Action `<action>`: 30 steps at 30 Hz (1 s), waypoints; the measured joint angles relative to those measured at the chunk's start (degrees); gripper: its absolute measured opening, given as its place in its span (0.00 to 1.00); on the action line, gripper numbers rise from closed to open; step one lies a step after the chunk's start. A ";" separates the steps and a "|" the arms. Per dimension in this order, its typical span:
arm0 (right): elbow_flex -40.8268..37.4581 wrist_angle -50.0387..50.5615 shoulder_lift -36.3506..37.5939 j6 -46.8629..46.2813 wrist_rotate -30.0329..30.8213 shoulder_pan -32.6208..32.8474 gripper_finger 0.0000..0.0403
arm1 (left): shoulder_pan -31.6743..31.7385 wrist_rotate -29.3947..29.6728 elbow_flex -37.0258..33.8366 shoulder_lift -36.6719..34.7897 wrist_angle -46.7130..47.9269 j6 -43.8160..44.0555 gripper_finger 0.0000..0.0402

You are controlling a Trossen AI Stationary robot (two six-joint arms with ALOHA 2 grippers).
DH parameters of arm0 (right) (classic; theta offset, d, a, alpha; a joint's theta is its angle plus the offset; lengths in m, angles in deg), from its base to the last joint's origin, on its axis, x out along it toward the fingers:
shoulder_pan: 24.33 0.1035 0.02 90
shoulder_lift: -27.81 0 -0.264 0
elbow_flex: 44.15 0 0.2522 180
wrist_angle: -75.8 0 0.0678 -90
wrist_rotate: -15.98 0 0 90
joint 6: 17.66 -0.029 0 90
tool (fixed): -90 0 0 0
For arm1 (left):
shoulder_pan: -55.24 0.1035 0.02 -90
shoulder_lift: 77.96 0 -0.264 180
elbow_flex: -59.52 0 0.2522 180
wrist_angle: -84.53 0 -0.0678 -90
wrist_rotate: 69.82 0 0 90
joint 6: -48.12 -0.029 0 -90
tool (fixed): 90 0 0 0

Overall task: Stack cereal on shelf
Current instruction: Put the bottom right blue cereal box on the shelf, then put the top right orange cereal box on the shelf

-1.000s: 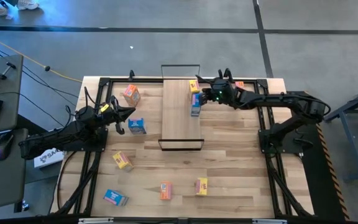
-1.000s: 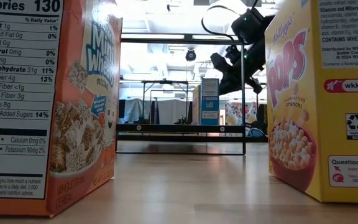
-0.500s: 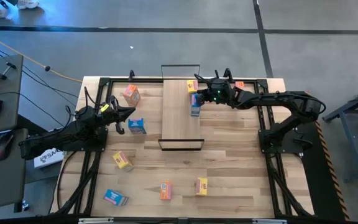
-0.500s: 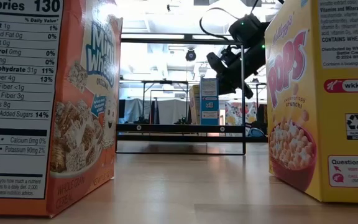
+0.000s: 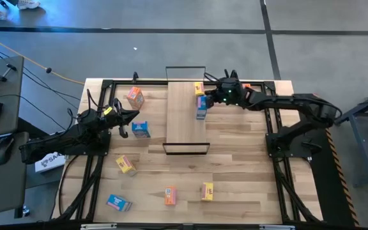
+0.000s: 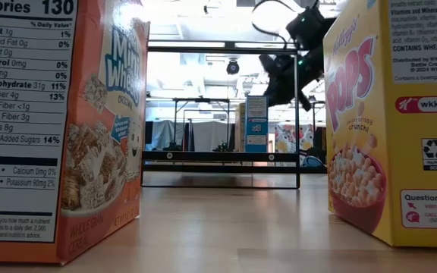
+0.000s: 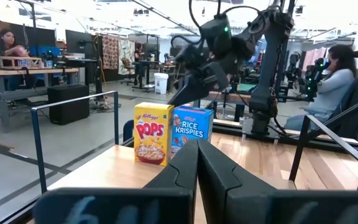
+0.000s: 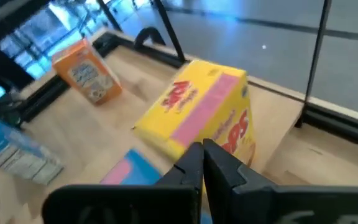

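1. Presently the right gripper (image 5: 213, 96) hovers clenched and empty over the yellow box (image 5: 199, 87) and blue box (image 5: 201, 105) at the shelf (image 5: 185, 121) edge; a low sweep could topple them.
2. The left gripper (image 5: 131, 116), clenched, waits beside another blue box (image 5: 140, 130) on the counter (image 5: 235, 166).
3. Cereal boxes remain scattered there.

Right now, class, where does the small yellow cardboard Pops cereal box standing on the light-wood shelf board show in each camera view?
High view: the yellow Pops box stands at the right edge of the shelf board, towards the picture's top.
Low view: a yellow sliver mid-picture, far back.
Left wrist view: centre-left, front showing.
Right wrist view: centre, seen from above.
Shared landmark: the blue Rice Krispies box beside it, unclear in the right wrist view.
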 joint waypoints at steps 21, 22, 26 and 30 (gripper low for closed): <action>14.04 62.80 6.81 -18.47 18.47 -8.86 0.81 | -0.02 0.00 0.00 0.00 0.00 0.03 0.00; 13.35 62.04 6.81 -18.00 18.63 -9.82 0.81 | -0.01 -0.02 0.00 -0.01 0.00 0.04 0.00; 10.89 56.83 6.77 -15.49 18.70 -13.49 0.81 | 0.00 0.00 0.00 -0.02 0.00 0.04 0.00; 9.38 51.89 6.77 -12.80 17.69 -17.07 0.81 | -0.02 -0.02 0.00 0.00 0.00 0.04 0.00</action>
